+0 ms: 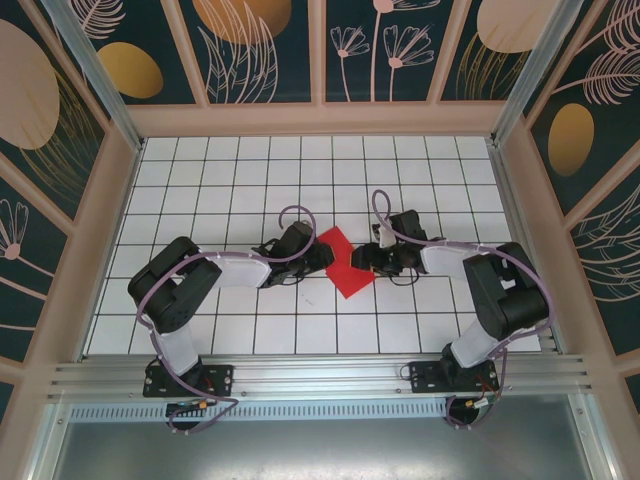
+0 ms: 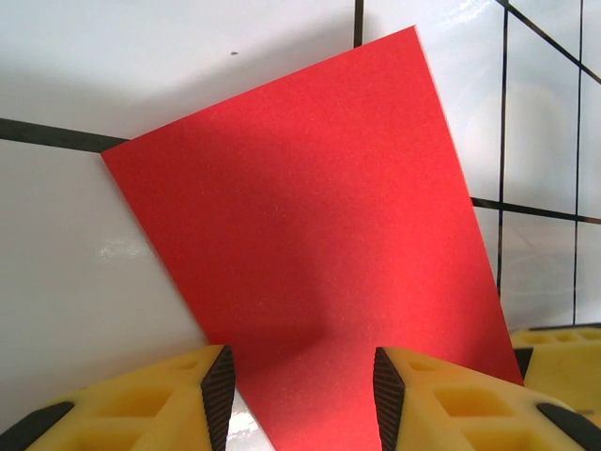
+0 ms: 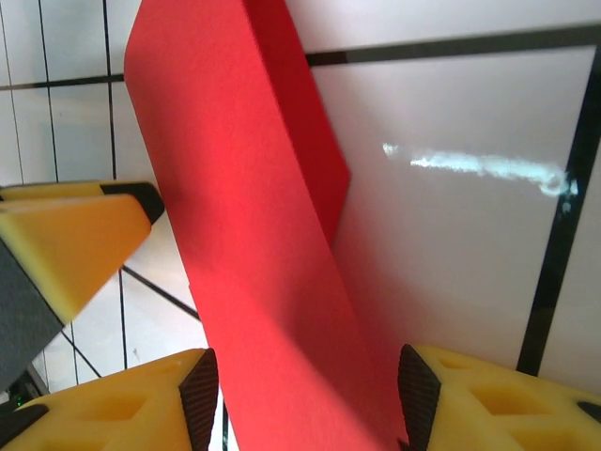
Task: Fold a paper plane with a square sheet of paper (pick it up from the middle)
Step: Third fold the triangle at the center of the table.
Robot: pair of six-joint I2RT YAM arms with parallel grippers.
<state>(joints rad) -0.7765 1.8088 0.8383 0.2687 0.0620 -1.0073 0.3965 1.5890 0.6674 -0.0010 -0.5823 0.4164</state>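
You see the square sheet of paper (image 1: 346,266) in the middle of the top view, on the white tiled table (image 1: 250,180), as a red shape turned like a diamond. In the right wrist view one part of it (image 3: 235,188) stands up from the table as a raised flap; in the left wrist view it (image 2: 310,207) looks tilted up too.

The left gripper (image 1: 322,254) touches the sheet's left edge. Its yellow fingers (image 2: 141,399) stand apart at the bottom of the frame, with the sheet running between them and not pinched.

The right gripper (image 1: 360,258) meets the sheet's right edge. Its fingers (image 3: 507,399) are also spread, and the red flap fills the gap between them. You cannot tell if the pads press it.
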